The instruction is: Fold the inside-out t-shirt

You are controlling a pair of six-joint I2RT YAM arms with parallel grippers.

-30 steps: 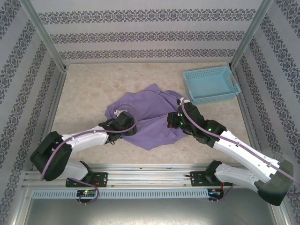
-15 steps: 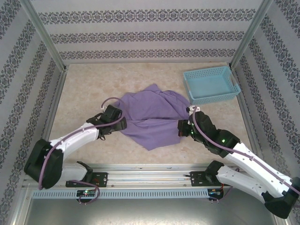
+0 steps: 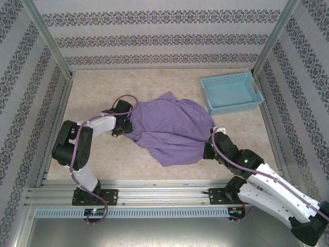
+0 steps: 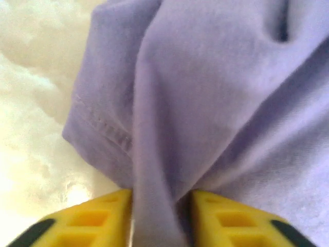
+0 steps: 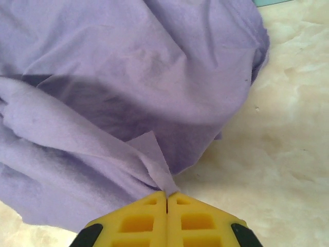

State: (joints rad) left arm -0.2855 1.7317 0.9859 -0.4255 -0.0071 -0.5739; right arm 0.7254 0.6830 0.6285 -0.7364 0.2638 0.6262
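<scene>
Both arms have drawn outward since the earlier frame: the left fingers point(image 3: 123, 128) now sit at the left edge of the lavender t-shirt point(image 3: 169, 128), off its middle, and the right fingers point(image 3: 208, 151) have pulled back toward the near right. The cloth lies slack between them. The t-shirt lies rumpled in the middle of the table point(image 3: 97, 87), its far right edge near the light blue basket point(image 3: 231, 93).

In the left wrist view a fold of purple fabric runs between the two yellow fingers, which are closing on it. In the right wrist view the fingers are pressed together on a small corner of the cloth.

This looks like the spreading step that comes ahead of any fold. The next move probably calls for tensioning the fabric evenly and laying it flat.

Count: one t-shirt, one basket, two arms.
</scene>
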